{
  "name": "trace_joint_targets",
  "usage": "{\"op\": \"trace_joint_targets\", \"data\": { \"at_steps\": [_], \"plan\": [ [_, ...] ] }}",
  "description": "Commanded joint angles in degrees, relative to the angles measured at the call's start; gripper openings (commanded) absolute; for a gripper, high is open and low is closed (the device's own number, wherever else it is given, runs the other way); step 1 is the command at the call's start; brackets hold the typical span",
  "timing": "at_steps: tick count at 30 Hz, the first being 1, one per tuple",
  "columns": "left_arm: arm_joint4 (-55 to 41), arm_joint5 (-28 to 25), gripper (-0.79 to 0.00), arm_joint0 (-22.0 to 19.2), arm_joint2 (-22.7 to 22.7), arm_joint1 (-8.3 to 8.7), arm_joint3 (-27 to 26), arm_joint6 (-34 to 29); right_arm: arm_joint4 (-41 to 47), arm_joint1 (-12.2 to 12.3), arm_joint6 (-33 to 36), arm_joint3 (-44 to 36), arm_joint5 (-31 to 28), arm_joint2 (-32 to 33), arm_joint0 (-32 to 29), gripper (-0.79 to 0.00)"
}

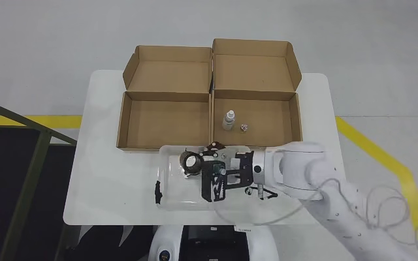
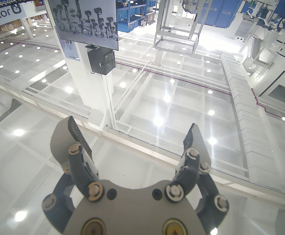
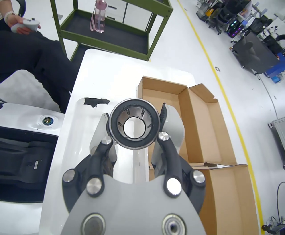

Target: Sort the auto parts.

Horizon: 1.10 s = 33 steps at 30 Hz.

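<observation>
I'm holding the bearing (image 3: 114, 126) clamped in the right gripper (image 3: 135, 112) over the white tray (image 1: 171, 196). The left gripper (image 2: 133, 138) is sitting spread apart, holding nothing. I'm planning on carrying it level to the cardboard boxes (image 1: 163, 124) and releasing low.

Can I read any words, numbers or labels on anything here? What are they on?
No text is clearly readable.
bearing: no marking visible.
cardboard boxes: plain.
white bottle: any print too small to tell.
blue panels: lettering reversed, unclear.
pillar poster: too small.
</observation>
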Motion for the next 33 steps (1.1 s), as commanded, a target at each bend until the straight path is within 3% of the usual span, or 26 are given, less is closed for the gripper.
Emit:
{"op": "trace_joint_targets", "data": {
  "at_steps": [1, 18, 26, 33],
  "plan": [
    [0.0, 0.0, 0.000, 0.0, 0.0, 0.00, 0.0, 0.0, 0.4, 0.1, -0.7, -0.5, 0.2, 0.9, -0.1, -0.785],
    [0.0, 0.0, 0.000, 0.0, 0.0, 0.00, 0.0, 0.0, 6.7, 1.1, -9.2, -0.5, -1.3, 10.4, -1.3, -0.785],
    [0.0, 0.0, 0.000, 0.0, 0.0, 0.00, 0.0, 0.0, 8.2, 1.4, -9.7, 0.3, -2.5, 10.9, -1.6, -0.785],
    [0.0, 0.0, 0.000, 0.0, 0.0, 0.00, 0.0, 0.0, 8.8, 0.9, -8.9, 5.7, -2.7, 7.1, 0.7, -0.785]
  ]
}}
